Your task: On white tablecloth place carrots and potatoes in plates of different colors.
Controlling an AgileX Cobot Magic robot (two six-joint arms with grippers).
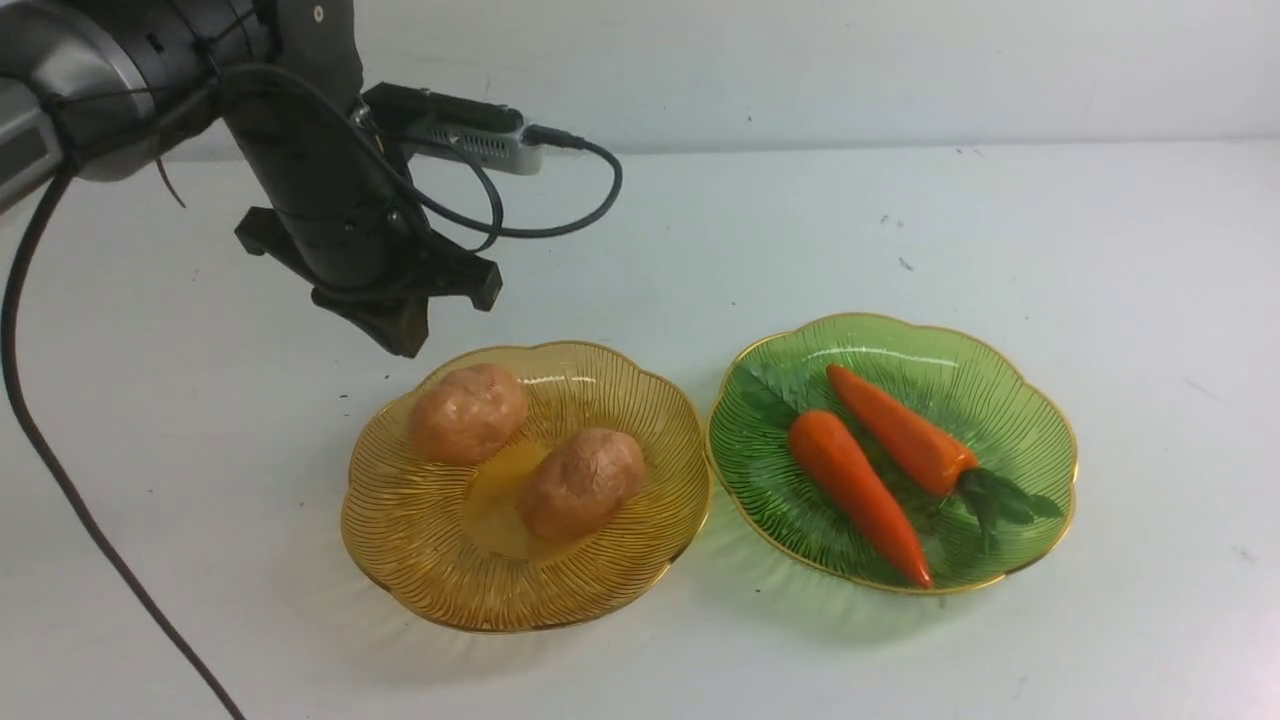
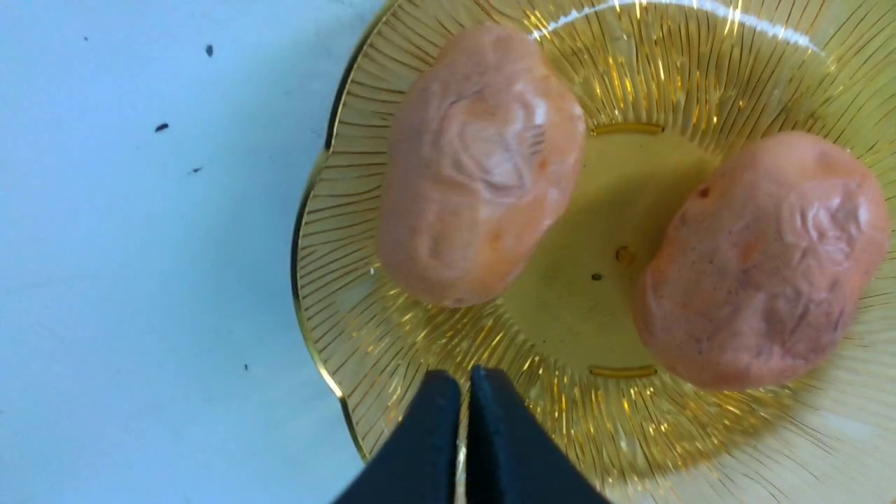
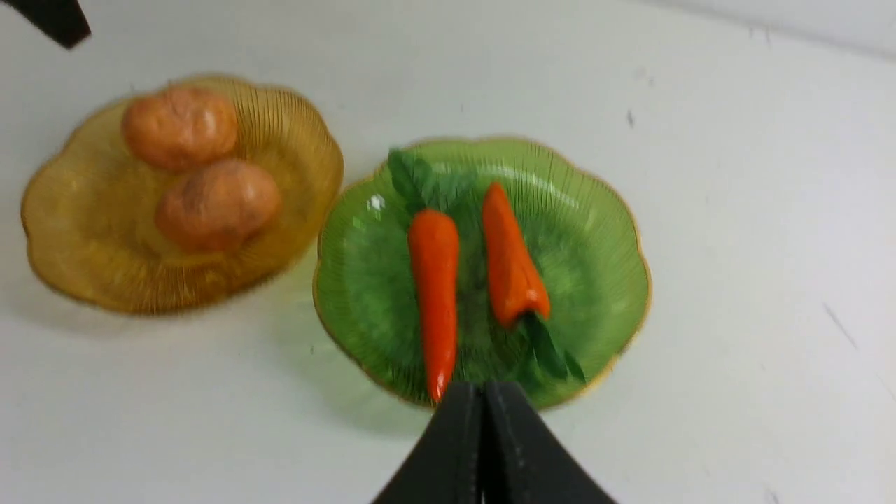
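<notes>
Resting in the amber plate (image 1: 420, 540) are two potatoes: the far potato (image 1: 467, 412) toward the plate's back left, the near potato (image 1: 581, 482) closer to centre right, a strip of bare plate bottom between them. Just beside it, to the right, the green plate (image 1: 1030, 420) holds two carrots lying side by side at a slant. Left carrot (image 1: 858, 495) points its tip toward the near rim, leaves toward the far rim; right carrot (image 1: 900, 430) lies the other way round, leaves at the near right. Rims of the two plates nearly meet. Both stand on the white tablecloth (image 1: 1000, 240) covering the tabletop.

Left claw (image 1: 405, 335) hangs above the cloth just behind the amber plate's far-left rim, clear of the far potato, clenched and empty; its wrist view shows the two black fingers (image 2: 427, 448) pressed together over the rim. Right claw (image 3: 481, 448), seen only from its own wrist, is clenched too, empty, hovering high above the table, well clear of the green plate.
</notes>
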